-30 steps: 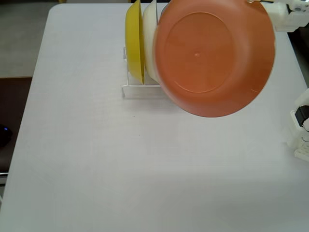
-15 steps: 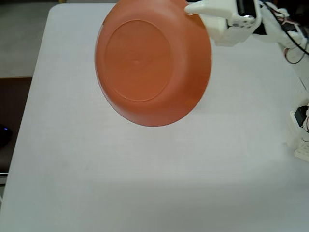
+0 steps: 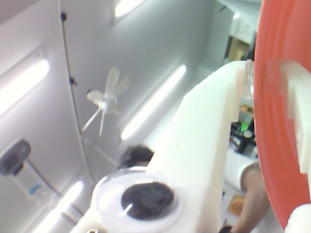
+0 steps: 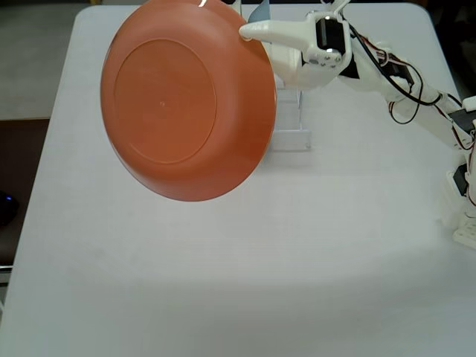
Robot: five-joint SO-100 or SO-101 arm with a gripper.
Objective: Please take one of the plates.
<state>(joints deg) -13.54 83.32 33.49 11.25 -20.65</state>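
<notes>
— What's biggest on the table [image 4: 149,282]?

— The plate [image 4: 186,100], upper left of the fixed view, held up off the surface, its back and foot ring facing the camera. In the wrist view its rim [image 3: 277,121] fills the right edge.

— And the arm [image 4: 387,78]?

— It reaches in from the right edge, white, wires along it. The gripper [image 4: 249,31] meets the plate's upper right rim, fingers clamped on it, one either side in the wrist view.

— Anything smaller?

— A clear rack [image 4: 290,134] just behind the plate, centre top.
</notes>
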